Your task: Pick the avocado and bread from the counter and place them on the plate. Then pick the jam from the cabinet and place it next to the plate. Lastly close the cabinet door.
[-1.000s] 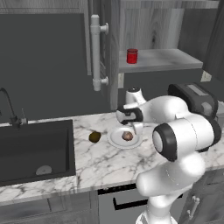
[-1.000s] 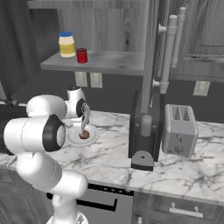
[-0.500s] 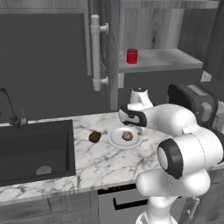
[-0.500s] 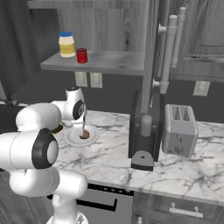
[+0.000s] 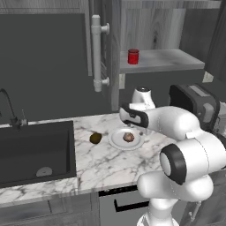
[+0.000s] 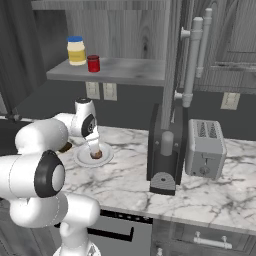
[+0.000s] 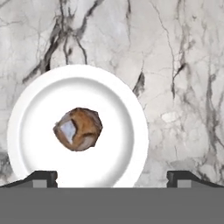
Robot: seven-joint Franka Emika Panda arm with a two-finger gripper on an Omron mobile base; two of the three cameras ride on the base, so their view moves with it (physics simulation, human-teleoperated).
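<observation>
Bread (image 7: 78, 129) sits on the plate (image 7: 118, 100), nothing gripping it. Gripper (image 7: 111, 177) hangs above the plate, fingers spread wide, empty. Avocado (image 5: 96, 138) lies on the counter (image 5: 101, 163), just left of the plate. Jam (image 5: 133, 56) is on the cabinet shelf, door open. Judging by this, avocado pick is next: shift left, descend, pinch.

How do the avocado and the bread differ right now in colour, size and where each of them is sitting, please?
Colour: the avocado is dark olive-green, while the bread is pinkish-brown with lighter patches.
Place: the bread lies in the middle of the plate; the avocado rests on the counter, just off the plate's sink-side rim.
Size: the avocado looks slightly larger than the bread.
Both are small rounded lumps, and neither is held.
</observation>
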